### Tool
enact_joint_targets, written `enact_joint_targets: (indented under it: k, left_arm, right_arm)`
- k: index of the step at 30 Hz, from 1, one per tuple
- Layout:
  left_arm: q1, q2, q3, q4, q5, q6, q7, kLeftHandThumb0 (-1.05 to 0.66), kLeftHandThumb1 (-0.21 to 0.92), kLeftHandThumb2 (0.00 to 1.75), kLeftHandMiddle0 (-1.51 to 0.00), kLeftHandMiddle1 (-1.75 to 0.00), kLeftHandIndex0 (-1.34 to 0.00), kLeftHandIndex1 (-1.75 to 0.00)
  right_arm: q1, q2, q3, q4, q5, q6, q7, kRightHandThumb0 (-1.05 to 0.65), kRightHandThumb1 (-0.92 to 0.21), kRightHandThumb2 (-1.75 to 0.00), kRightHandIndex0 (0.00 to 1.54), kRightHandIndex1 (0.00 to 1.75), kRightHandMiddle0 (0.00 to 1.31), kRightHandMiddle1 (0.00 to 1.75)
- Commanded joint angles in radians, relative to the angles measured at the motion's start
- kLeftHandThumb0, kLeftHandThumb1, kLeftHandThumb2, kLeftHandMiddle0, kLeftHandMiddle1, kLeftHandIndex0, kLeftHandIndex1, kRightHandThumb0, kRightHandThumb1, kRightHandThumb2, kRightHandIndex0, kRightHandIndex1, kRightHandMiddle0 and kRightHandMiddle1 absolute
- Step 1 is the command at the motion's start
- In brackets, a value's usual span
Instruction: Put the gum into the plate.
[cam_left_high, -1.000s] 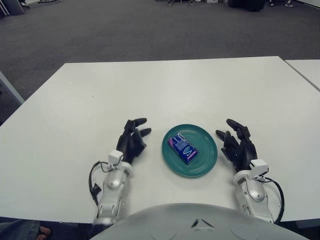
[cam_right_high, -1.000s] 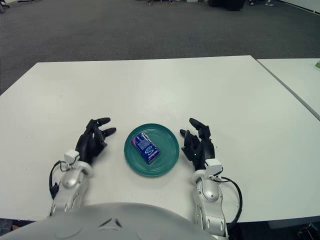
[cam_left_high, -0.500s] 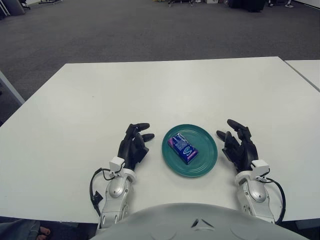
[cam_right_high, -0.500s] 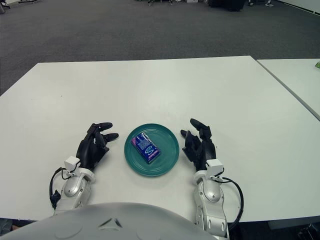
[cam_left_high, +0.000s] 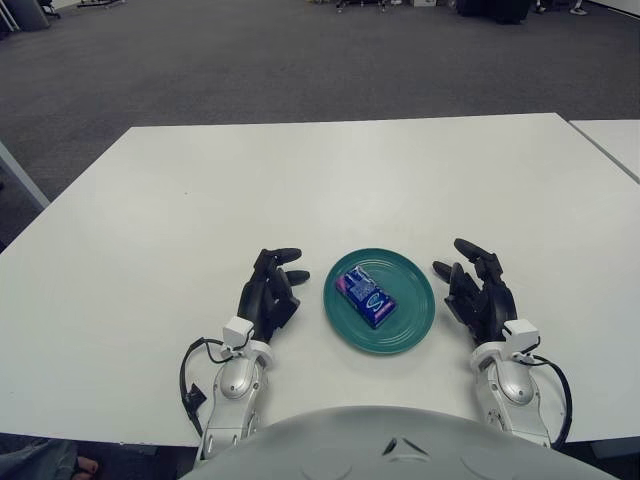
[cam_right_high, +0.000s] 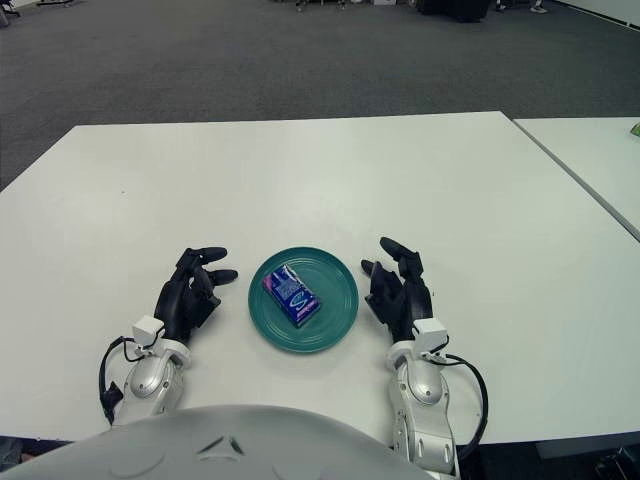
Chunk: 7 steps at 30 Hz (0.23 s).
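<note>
Gum (cam_left_high: 366, 296), one blue pack, lay in the single green plate (cam_left_high: 414, 312) near the front edge of a white table (cam_left_high: 330, 180). Two hands flanked the plate: left hand (cam_left_high: 268, 294) and right hand (cam_left_high: 478, 293), fingers apart, holding nothing.

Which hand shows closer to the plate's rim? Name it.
The right hand: its fingers nearly meet the green plate, while the left hand leaves a wider strip of white table.
</note>
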Motion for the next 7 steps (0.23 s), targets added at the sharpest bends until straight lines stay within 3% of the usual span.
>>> enact_joint_targets:
  k: [1, 7]
  left_arm:
    - [0.005, 0.002, 0.012, 0.034, -0.02, 0.04, -0.002, -0.78, 0.92, 1.05, -0.42, -1.23, -0.32, -1.35]
    - [0.004, -0.004, 0.018, 0.034, -0.041, 0.038, -0.005, -0.77, 0.92, 1.03, -0.41, -1.22, -0.3, -1.35]
  right_arm:
    - [0.048, -0.006, -0.005, 0.067, -0.003, 0.075, -0.004, -0.71, -0.92, -0.76, 0.39, 0.62, 0.0, 0.92]
    - [0.054, -0.005, 0.001, 0.065, -0.007, 0.073, -0.003, -0.7, -0.92, -0.76, 0.39, 0.62, 0.0, 0.91]
